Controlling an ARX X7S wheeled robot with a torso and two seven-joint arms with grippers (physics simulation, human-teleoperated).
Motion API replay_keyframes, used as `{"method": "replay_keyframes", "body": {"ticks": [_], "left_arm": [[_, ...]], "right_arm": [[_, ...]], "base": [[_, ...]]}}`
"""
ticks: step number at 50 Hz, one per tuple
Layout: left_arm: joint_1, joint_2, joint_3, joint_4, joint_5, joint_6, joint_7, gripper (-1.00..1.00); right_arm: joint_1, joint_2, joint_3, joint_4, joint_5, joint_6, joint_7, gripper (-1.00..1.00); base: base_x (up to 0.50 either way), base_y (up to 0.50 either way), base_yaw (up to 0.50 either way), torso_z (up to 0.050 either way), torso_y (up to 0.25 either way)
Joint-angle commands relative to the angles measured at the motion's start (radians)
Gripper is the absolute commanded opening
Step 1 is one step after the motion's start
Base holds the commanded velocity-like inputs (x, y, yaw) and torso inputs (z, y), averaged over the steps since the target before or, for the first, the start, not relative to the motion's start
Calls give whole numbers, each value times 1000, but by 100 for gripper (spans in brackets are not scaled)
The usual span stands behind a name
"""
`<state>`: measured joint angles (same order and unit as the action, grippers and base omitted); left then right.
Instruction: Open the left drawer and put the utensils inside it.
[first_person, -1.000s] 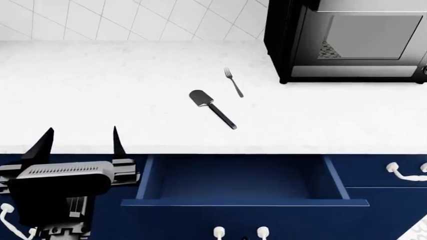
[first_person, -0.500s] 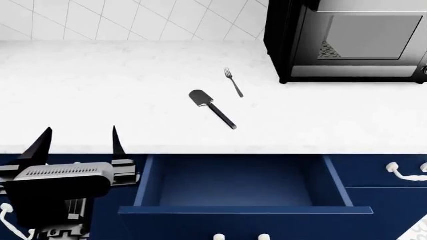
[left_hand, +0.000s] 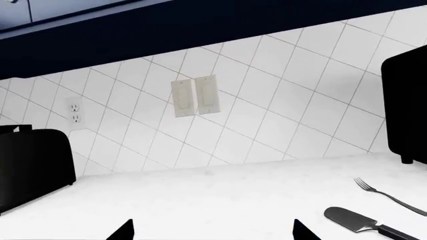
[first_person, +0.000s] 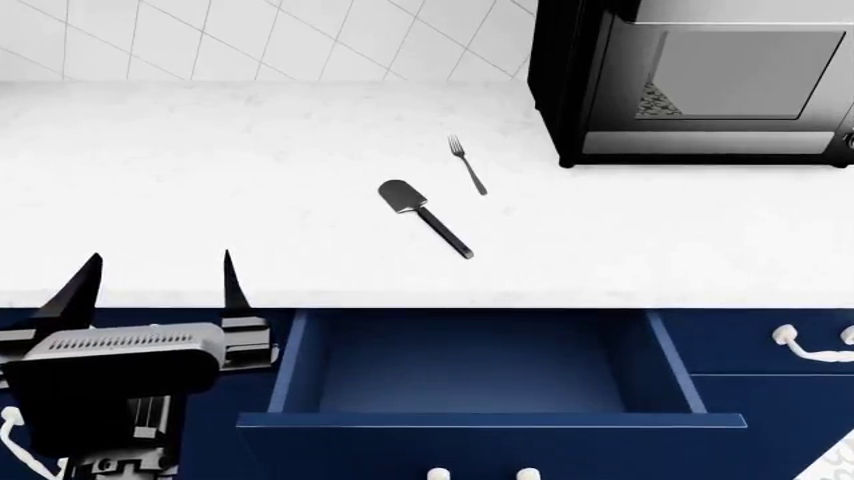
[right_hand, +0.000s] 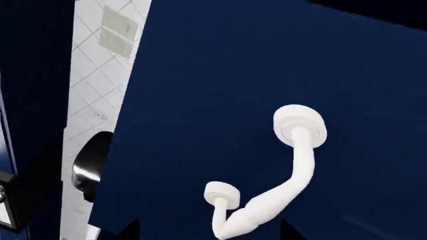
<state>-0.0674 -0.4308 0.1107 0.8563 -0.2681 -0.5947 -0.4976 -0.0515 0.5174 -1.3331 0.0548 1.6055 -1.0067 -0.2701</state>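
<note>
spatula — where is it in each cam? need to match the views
Head view: spatula lies mid-counter, head toward the wall, just in front of the fork.
Left wrist view: only its head and the start of the handle show, at the frame's lower right edge.
Right wrist view: not in it.
Shared landmark: the fork beside it.

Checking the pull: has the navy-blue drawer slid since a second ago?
No. The navy-blue drawer has come no further out from under the white countertop, toward the camera; its white knobs sit where they did.

No text, label, brand, number or sign can be read on anything here.
</note>
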Motion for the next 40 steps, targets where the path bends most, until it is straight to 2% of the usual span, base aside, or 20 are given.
{"method": "replay_keyframes", "body": {"ticks": [1, 8, 20, 26, 32, 40], "left_arm": [[-3, 0, -5, -1, -10, -1, -2, 100], [-4, 1, -8, -8, -16, 2, -2, 100], [-8, -2, -19, -1, -29, -5, -6, 100], [-6, -6, -32, 0, -38, -2, -5, 100], [-4, -11, -42, -2, -43, -2, -5, 100], [-8, -14, -50, -7, -50, -4, -6, 100]], "right_arm": [[-68, 126, 106, -291, -471, -6, 346, 100], [-99, 227, 200, -473, -728, 52, 571, 100], [-116, 357, 318, -663, -901, 143, 779, 100], [-89, 409, 364, -713, -912, 194, 850, 100], [3, 431, 399, -792, -892, 341, 948, 100], [99, 474, 437, -828, -815, 422, 983, 100]], "base": [[0, 0, 0, 0, 0], [0, 0, 0, 0, 0], [0, 0, 0, 0, 0], [0, 0, 0, 0, 0], [0, 0, 0, 0, 0], [0, 0, 0, 0, 0]]}}
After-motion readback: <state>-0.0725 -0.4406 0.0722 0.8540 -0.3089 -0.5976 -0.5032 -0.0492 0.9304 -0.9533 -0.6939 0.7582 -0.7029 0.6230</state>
